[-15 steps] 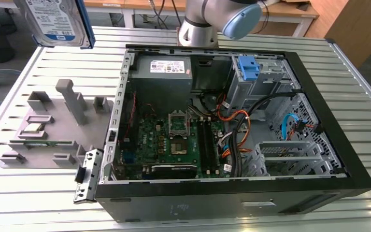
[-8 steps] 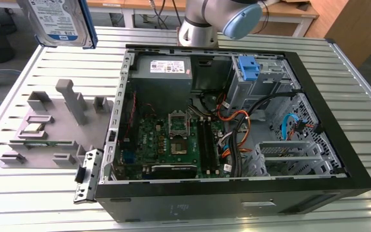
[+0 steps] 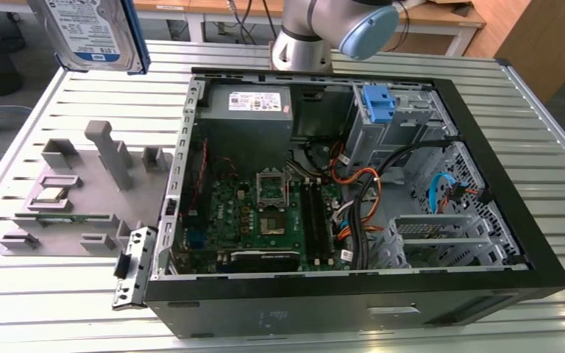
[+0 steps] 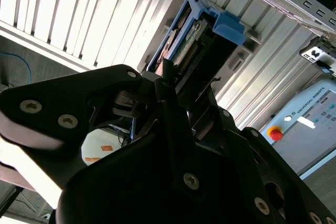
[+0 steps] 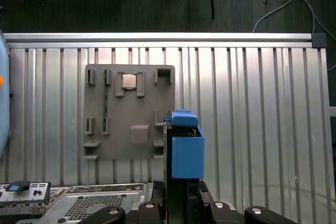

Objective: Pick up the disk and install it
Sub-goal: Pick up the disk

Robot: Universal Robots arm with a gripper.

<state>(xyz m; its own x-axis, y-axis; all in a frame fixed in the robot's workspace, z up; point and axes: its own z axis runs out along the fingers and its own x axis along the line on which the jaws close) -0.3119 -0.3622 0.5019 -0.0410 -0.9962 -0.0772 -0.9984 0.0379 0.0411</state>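
Gripping the disk [image 3: 91, 33] by one end, the gripper [image 5: 182, 190] has its jaws clamped tight on the drive, which stands edge-on in the first wrist view with its blue plastic bracket facing the camera. Disk is held in the air, clear of the slatted metal table [image 3: 67, 88], outside the open computer case [image 3: 547, 272] and off that case's far corner on the exterior view's left; silver face and printed label are visible there. Arm joint [image 3: 312, 29] with a blue cap sits just behind the case's far wall. Inside the case: grey power supply [image 3: 248, 103] at the far end, a bare blue bracket [image 3: 376, 103] in the drive bay beside it, green motherboard [image 3: 263, 213] on the floor. Grey fixture plate [image 3: 76, 184] lies flat on the table just beside the case, on the exterior view's left, carrying a small square chip [image 3: 50, 195].
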